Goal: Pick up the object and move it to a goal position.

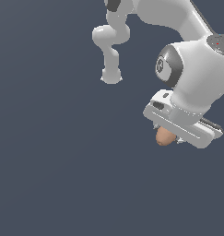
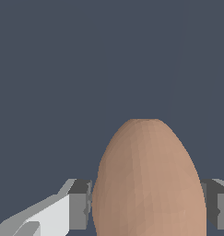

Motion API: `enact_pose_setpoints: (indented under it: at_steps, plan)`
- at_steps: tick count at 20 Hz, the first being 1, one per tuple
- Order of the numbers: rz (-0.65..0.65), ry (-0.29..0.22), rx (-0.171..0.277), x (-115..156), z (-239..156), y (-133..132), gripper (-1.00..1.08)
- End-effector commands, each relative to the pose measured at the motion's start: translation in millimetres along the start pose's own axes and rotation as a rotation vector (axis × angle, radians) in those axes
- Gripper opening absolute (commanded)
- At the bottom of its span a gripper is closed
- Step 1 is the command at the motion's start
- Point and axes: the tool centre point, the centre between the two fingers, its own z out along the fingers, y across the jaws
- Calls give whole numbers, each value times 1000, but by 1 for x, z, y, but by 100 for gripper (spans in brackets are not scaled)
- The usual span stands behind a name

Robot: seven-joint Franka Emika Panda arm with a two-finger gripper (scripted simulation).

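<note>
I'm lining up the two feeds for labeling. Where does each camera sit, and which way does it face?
Exterior view: off the arm, position unrecorded, facing the white Panda arm and its gripper over the egg-shaped object.
Wrist view: on the wrist, looking along the fingers flanking the object.
Shared: object, gripper, plain dark background.

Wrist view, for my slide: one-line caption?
Smooth tan egg-shaped object sits between the white gripper's grey fingertips.
</note>
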Motion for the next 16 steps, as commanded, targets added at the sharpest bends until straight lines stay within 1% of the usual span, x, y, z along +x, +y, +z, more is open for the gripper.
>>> enact_pose_setpoints:
  at_steps: [1, 8, 16]
  plan:
    - [2, 0, -1, -6, -12, -12, -100]
    - [1, -1, -1, -16, -29, -31, -100]
    - [1, -1, -1, -19, -35, -37, -100]
